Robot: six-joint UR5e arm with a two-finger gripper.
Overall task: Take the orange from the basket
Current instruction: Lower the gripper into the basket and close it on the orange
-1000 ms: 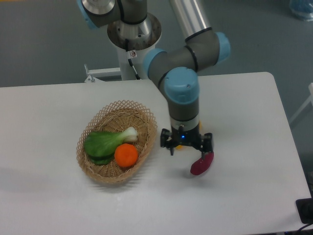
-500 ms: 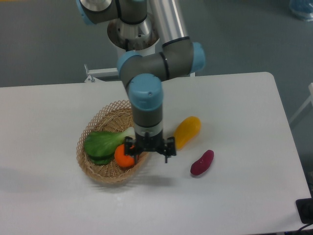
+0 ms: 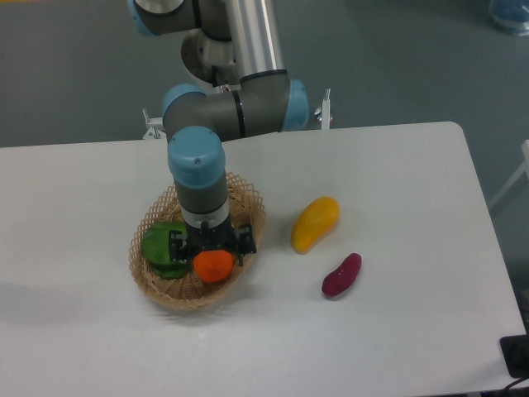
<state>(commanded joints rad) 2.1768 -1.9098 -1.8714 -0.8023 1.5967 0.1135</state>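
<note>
The orange [image 3: 214,266] lies in the front right part of the wicker basket [image 3: 248,207], on the left half of the white table. My gripper [image 3: 211,246] hangs over the basket, directly above and just behind the orange. Its two dark fingers stand spread, one on each side above the fruit, and hold nothing. The wrist hides the orange's upper edge and the middle of the basket.
A green leafy vegetable [image 3: 159,246] lies in the basket's left part, partly hidden by the gripper. A yellow mango-like fruit [image 3: 315,222] and a purple sweet potato [image 3: 341,275] lie on the table to the basket's right. The arm's base stands behind the table.
My gripper has swept left from beside the sweet potato, across the basket's right rim, to above the orange. The yellow fruit, hidden a second ago, now shows. The fruits have not moved.
</note>
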